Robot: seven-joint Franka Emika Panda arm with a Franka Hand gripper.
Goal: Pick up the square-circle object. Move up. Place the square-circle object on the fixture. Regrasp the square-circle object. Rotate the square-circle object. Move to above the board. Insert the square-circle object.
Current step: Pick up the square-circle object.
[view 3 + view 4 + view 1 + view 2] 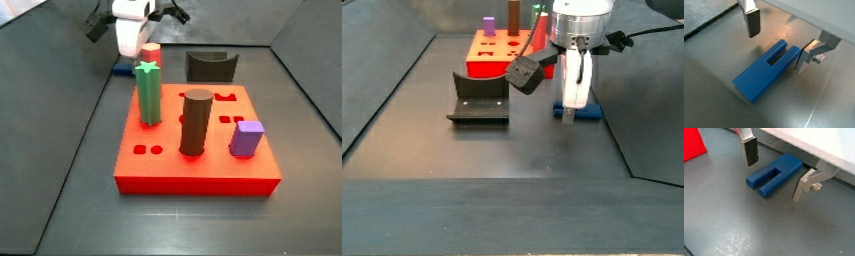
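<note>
The square-circle object, a bright blue piece with two prongs, lies flat on the grey floor in both wrist views point(765, 71) point(775, 174). My gripper point(776, 42) point(775, 174) is open, with one finger point(751, 22) on each side of the pronged end and gaps showing. In a side view the gripper point(571, 112) hangs low over the blue piece point(588, 111), far from the board. The red board point(198, 140) and the dark fixture point(480, 98) point(211, 66) stand apart from it.
On the board stand a green star-topped post point(147, 94), a tall dark brown cylinder point(197, 122) and a purple block point(246, 138). Dark walls close in the floor point(462, 150) on its sides. A corner of the red board shows in a wrist view point(693, 145).
</note>
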